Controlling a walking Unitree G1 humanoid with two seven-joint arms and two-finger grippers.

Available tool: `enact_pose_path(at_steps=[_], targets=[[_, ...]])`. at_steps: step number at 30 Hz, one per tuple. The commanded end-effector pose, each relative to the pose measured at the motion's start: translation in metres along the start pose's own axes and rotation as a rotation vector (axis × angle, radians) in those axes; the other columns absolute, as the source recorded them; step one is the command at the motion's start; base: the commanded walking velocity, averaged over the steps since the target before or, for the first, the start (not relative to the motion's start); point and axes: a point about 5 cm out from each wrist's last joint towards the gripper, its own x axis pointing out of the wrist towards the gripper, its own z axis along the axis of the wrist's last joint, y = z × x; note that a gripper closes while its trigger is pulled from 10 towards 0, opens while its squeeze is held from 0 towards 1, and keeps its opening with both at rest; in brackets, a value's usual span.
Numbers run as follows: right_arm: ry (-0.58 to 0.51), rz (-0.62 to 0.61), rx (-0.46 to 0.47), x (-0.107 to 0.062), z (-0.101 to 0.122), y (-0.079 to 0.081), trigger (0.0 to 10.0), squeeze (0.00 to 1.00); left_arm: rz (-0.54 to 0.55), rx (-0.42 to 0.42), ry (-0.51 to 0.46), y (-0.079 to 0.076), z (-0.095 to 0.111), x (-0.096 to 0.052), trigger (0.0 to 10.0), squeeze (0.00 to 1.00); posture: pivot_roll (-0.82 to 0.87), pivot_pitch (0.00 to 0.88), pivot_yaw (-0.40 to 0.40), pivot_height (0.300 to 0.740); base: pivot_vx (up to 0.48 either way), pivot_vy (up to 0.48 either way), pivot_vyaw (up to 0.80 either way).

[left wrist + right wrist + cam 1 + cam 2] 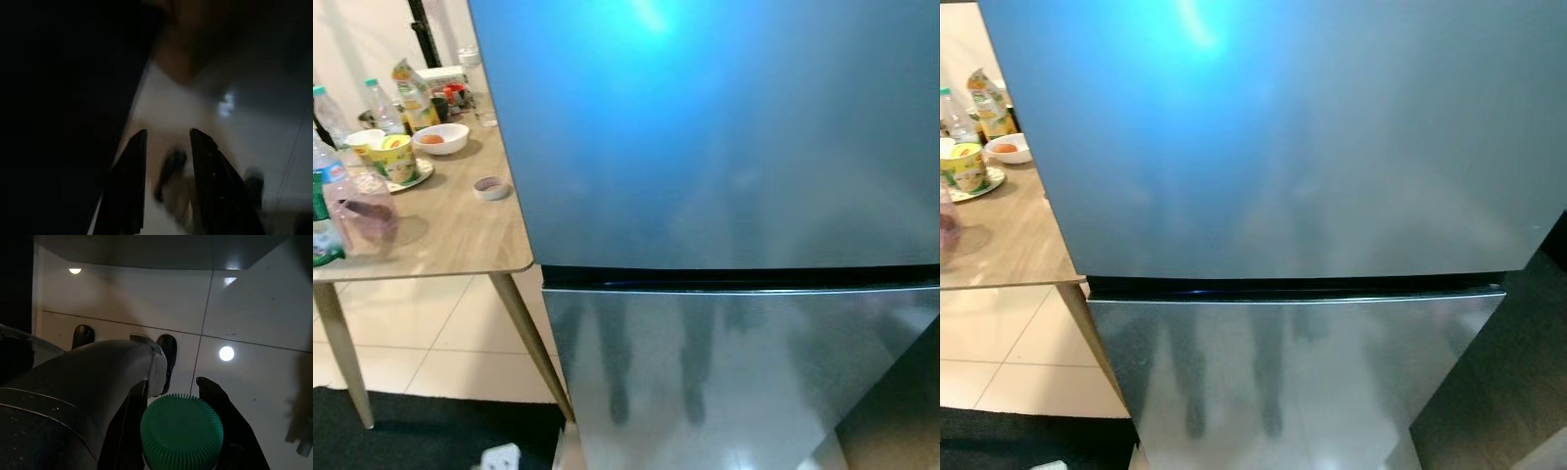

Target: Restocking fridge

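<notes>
You face a tall steel-grey fridge point(724, 196), both doors closed, the dark seam between upper and lower door running across just below the middle of the head views; a blue glare sits high on the upper door. To its left stands a wood-topped desk point(450, 230) on slanted legs, over pale floor tiles point(431, 338) and a black mat point(421, 431). On the desk you see a white bowl point(441, 138) holding something orange, a yellow printed cup point(395, 159) on a plate, several clear bottles point(380, 101) towards the back, a pinkish translucent container point(362, 220) near the front edge, and a small roll of tape close to the fridge side.

Your right pincer point(183, 396) hangs over glossy tiles, its two black fingers point(217, 396) set either side of a bottle's ribbed green cap point(182, 427), gripping it. Your left pincer point(168, 152) shows in a dark, blurred wrist view, its fingers point(132, 166) parted with nothing between them.
</notes>
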Motion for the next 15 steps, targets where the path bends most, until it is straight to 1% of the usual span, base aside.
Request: enact_pose_path(at_steps=[1, 2, 3, 4, 5, 6, 9, 10, 11, 13, 14, 15], targets=[[0.008, -0.004, 0.007, -0.001, -0.003, -0.001, 10.0, 0.00, 0.072, -0.080, -0.106, 0.017, 0.021, 0.001, 10.0, 0.00, -0.08, 0.000, -0.012, 0.740, 0.000, 0.000, 0.00], [0.008, -0.004, 0.007, -0.001, -0.003, -0.001, 10.0, 0.00, 0.072, -0.080, -0.106, 0.017, 0.021, 0.001, 10.0, 0.00, -0.08, 0.000, -0.012, 0.740, 0.000, 0.000, 0.00], [0.008, -0.003, 0.007, -0.001, -0.003, -0.001, 10.0, 0.00, 0.090, -0.111, -0.167, 0.023, 0.035, 0.002, 10.0, 0.00, -0.07, 0.000, -0.014, 0.740, 0.000, 0.000, 0.00], [0.008, -0.003, 0.007, -0.001, -0.003, -0.001, 10.0, 0.00, 0.090, -0.111, -0.167, 0.023, 0.035, 0.002, 10.0, 0.00, -0.07, 0.000, -0.014, 0.740, 0.000, 0.000, 0.00], [0.008, -0.003, 0.007, -0.001, -0.003, -0.001, 10.0, 0.00, 0.102, -0.149, -0.228, 0.028, 0.049, 0.003, 10.0, 0.00, -0.07, 0.000, -0.014, 0.740, 0.000, 0.000, 0.00], [0.008, -0.003, 0.007, -0.001, -0.003, -0.001, 10.0, 0.00, 0.102, -0.149, -0.228, 0.028, 0.049, 0.003, 10.0, 0.00, -0.07, 0.000, -0.014, 0.740, 0.000, 0.000, 0.00], [0.003, -0.002, 0.008, -0.001, -0.002, -0.001, 10.0, 0.00, 0.083, -0.281, -0.463, 0.041, 0.103, 0.002, 10.0, 0.00, -0.07, 0.000, -0.012, 0.740, 0.000, 0.000, 0.00], [0.003, -0.002, 0.008, -0.001, -0.002, -0.001, 10.0, 0.00, 0.083, -0.281, -0.463, 0.041, 0.103, 0.002, 10.0, 0.00, -0.07, 0.000, -0.012, 0.740, 0.000, 0.000, 0.00], [0.005, -0.001, 0.005, -0.001, -0.002, -0.002, 10.0, 0.00, 0.031, -0.312, -0.589, 0.043, 0.136, -0.002, 10.0, 0.00, -0.07, 0.000, -0.013, 0.740, 0.000, 0.000, 0.00], [0.005, -0.001, 0.003, -0.001, -0.002, -0.002, 10.0, 0.00, -0.018, -0.354, -0.663, 0.043, 0.155, -0.004, 10.0, 0.00, -0.07, 0.000, -0.015, 0.740, 0.000, 0.000, 0.00], [0.005, -0.001, 0.003, -0.001, -0.002, -0.002, 10.0, 0.00, -0.018, -0.354, -0.663, 0.043, 0.155, -0.004, 10.0, 0.00, -0.07, 0.000, -0.015, 0.740, 0.000, 0.000, 0.00], [0.004, 0.000, 0.003, -0.001, -0.002, -0.002, 10.0, 0.00, -0.073, -0.363, -0.723, 0.040, 0.170, -0.007, 10.0, 0.00, -0.07, 0.000, -0.015, 0.740, 0.000, 0.000, 0.00]])
